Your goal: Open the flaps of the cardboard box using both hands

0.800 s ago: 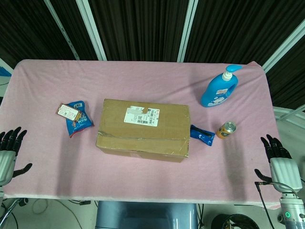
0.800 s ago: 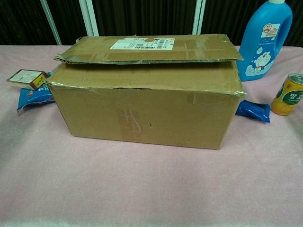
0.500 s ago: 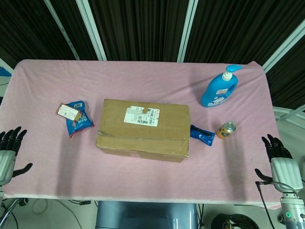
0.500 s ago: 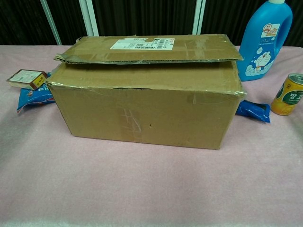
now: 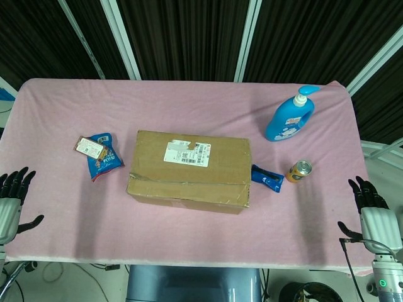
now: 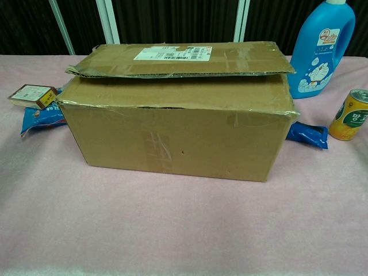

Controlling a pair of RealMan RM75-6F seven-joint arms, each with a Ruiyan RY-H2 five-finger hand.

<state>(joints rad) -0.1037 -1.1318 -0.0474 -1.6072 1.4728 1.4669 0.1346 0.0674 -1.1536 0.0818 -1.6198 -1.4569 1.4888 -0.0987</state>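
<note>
**Closed box at mid-table, both hands out at the near corners**

On the pink-covered table (image 5: 189, 113), seen from the head camera, the cardboard box (image 5: 189, 171) sits near the middle, long side facing the robot. Its flaps are down; the far flap carries a white shipping label (image 5: 187, 153), and a seam runs along the top toward the near edge. Just left of the box lie a blue snack packet (image 5: 104, 161) and a small brown carton (image 5: 89, 148) resting on it. Touching the box's right end is a blue wrapper (image 5: 267, 178), with an orange can (image 5: 298, 171) just beside that and a blue pump bottle (image 5: 290, 117) farther back. The left hand (image 5: 11, 202) hovers off the near left corner and the right hand (image 5: 375, 214) off the near right corner, both well apart from the box, fingers spread and holding nothing.

From the chest camera neither hand appears. What it adds is the box's front face, with strips of clear tape, and the far flap (image 6: 178, 59) standing slightly proud, overlapping the near flap (image 6: 172, 92) with a ragged corrugated edge showing. The bottle's pump is cut off at the top.
</note>
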